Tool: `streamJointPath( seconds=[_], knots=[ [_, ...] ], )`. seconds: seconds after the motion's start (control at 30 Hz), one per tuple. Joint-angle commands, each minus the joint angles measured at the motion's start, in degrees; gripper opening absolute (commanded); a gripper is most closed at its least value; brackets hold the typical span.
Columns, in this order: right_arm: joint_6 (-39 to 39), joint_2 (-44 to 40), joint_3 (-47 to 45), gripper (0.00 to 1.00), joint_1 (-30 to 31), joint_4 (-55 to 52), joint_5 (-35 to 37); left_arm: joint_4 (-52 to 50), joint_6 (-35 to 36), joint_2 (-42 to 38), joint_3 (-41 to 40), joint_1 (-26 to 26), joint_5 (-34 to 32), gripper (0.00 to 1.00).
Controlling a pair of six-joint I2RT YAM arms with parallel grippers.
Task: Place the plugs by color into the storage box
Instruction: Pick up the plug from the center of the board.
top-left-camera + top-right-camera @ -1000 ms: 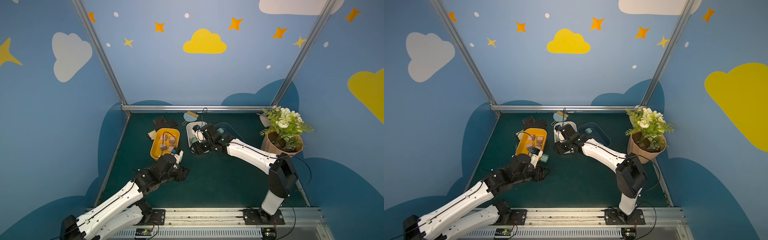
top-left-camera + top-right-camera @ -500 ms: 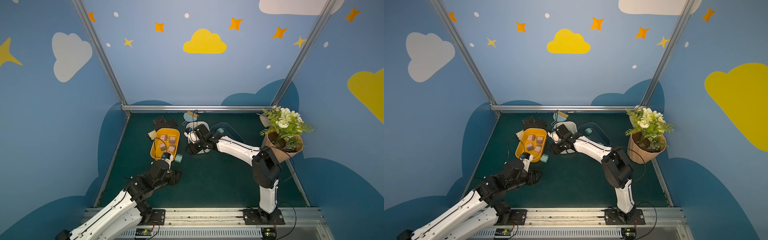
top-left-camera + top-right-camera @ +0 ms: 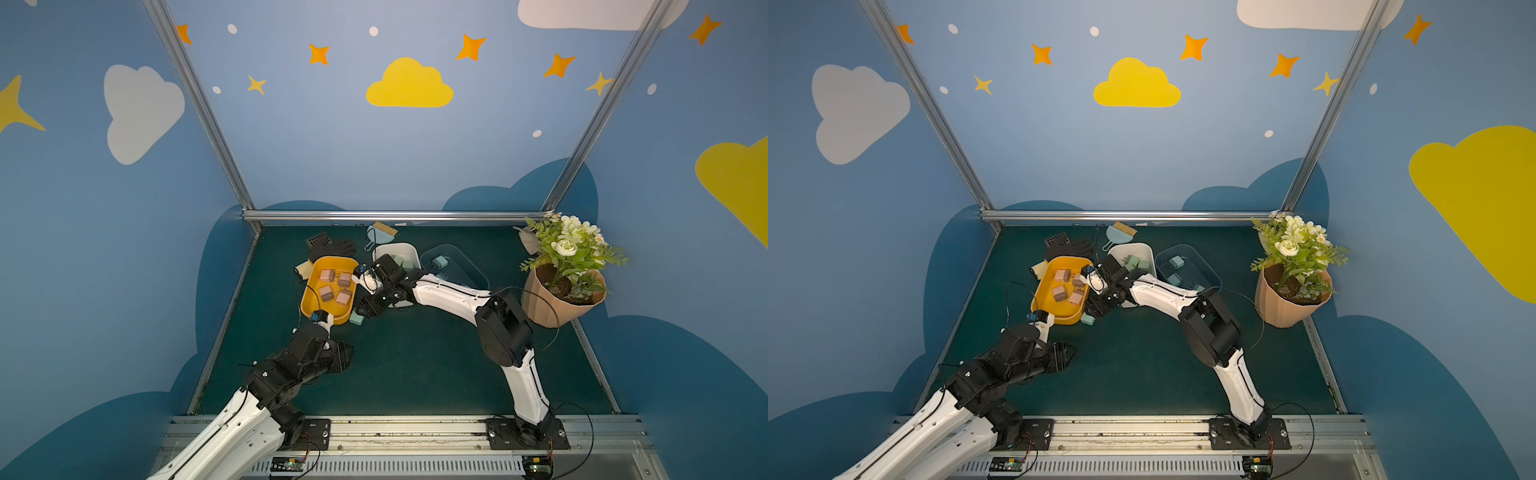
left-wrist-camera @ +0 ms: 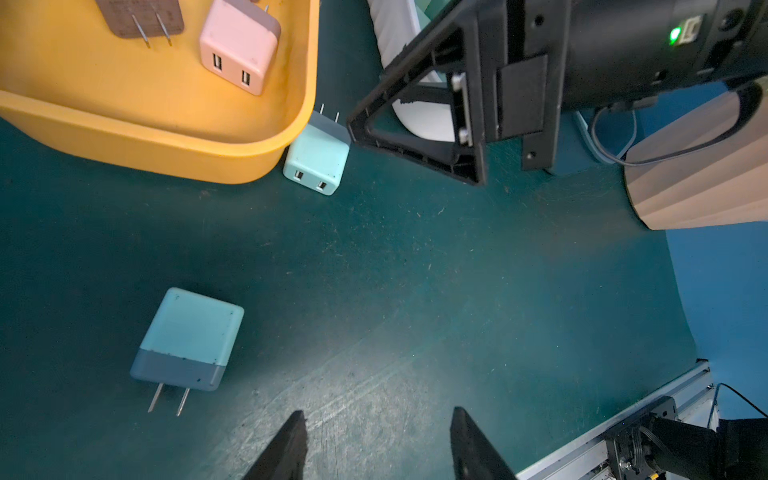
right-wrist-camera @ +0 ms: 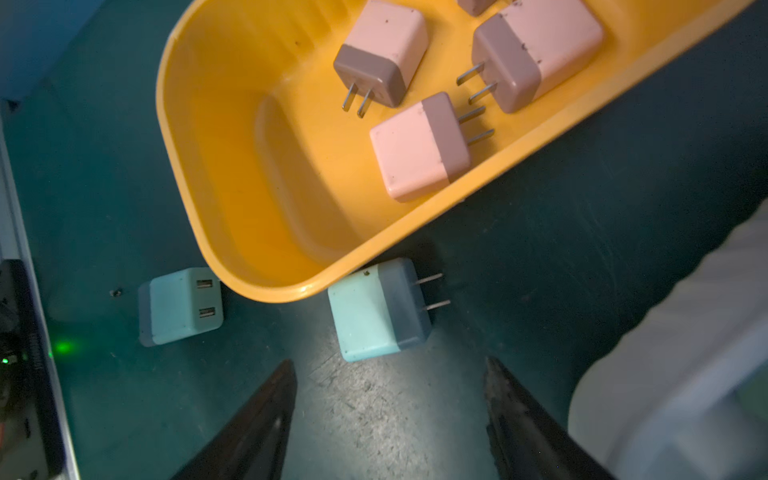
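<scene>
Several pink plugs (image 3: 332, 284) lie in the yellow storage box (image 3: 309, 309). Green plugs (image 3: 400, 261) sit in the white box (image 3: 395, 248), and blue plugs (image 3: 439, 262) in the dark blue box (image 3: 471, 268). A pale blue plug (image 5: 380, 309) lies on the mat against the yellow box's near corner, also visible in a top view (image 3: 356, 318). My right gripper (image 5: 388, 363) hovers just short of it, open and empty. A second pale blue plug (image 4: 189, 338) lies on the mat beside my left gripper (image 4: 377, 417), which is open and empty. In the top views my left arm hides this plug.
A flower pot (image 3: 557, 299) stands at the right edge of the mat. A black glove (image 3: 332, 248), a black grid piece (image 3: 318, 240) and a small brush with dustpan (image 3: 380, 235) lie behind the boxes. A metal rail (image 3: 395, 430) runs along the front.
My right arm swung from the white box to the yellow box's near corner, and its jaws opened wider. My left arm pulled back toward the front rail, away from the yellow box.
</scene>
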Motion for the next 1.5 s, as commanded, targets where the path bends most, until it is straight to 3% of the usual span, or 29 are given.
streamJointPath(
  seconds=[0.0, 0.53, 0.67, 1.13, 1.47],
  knots=[
    [-3.0, 2.6, 3.1, 0.72, 0.9, -3.1, 2.4, -0.2, -0.1, -0.5, -0.2, 0.4, 0.5, 0.57],
    [-5.9, 9.0, 8.1, 0.71, 3.0, -4.8, 6.4, -0.5, -1.8, -4.4, -2.2, 0.9, -1.6, 0.59],
    [-5.9, 8.5, 7.1, 0.67, 3.4, -4.8, 6.9, -0.2, -1.7, -4.5, -2.4, 1.0, -1.7, 0.60],
    [-5.2, 3.2, 4.8, 0.41, 5.2, -7.7, 8.9, -0.5, -2.1, -3.5, -1.1, 1.1, 0.1, 0.60],
    [-2.2, -3.2, -4.5, 0.39, 6.8, -5.5, 8.7, -1.3, -4.2, -4.0, -1.1, 1.2, 1.3, 0.59]
  ],
)
